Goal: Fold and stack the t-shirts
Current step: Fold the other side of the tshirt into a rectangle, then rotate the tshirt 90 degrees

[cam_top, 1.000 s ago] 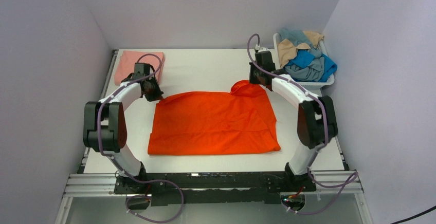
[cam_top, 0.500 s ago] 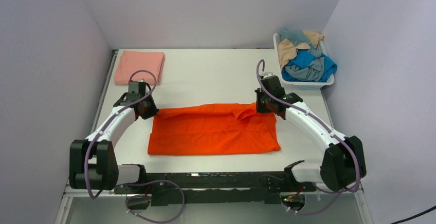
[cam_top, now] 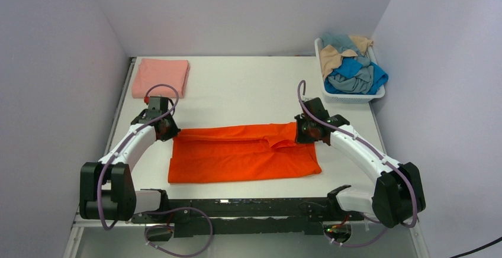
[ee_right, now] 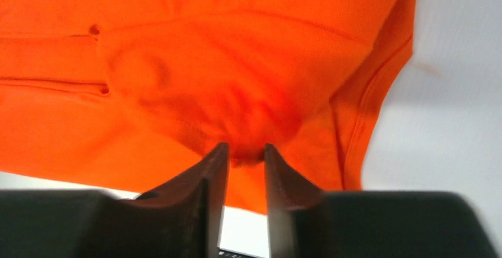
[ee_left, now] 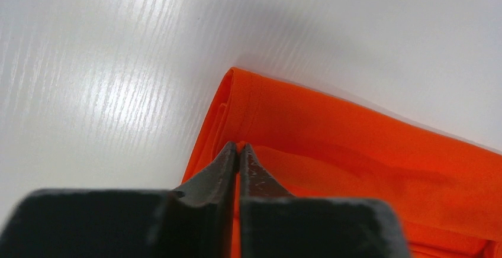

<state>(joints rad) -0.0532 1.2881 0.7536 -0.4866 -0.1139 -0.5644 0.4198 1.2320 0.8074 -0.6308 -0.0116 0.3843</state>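
Observation:
The bright orange t-shirt [cam_top: 243, 154] lies in the middle of the table, its far part folded toward the near edge into a wide band. My left gripper [cam_top: 167, 129] is shut on the shirt's far left corner; the left wrist view shows the tips [ee_left: 238, 147] pinching the orange edge [ee_left: 355, 145]. My right gripper [cam_top: 305, 132] is opening to let go of the far right corner; in the right wrist view a bunch of orange cloth [ee_right: 207, 63] sits between the tips [ee_right: 245, 151]. A folded salmon-pink t-shirt [cam_top: 161, 77] lies at the far left.
A white basket [cam_top: 355, 97] at the far right holds a heap of blue, grey-blue, teal and tan shirts [cam_top: 350, 68]. Walls close in the table on the left, back and right.
Both grippers have drawn the shirt's far edge toward the near side and lowered it, so the orange shirt went from spread out to a folded band. Both arms have pulled back.

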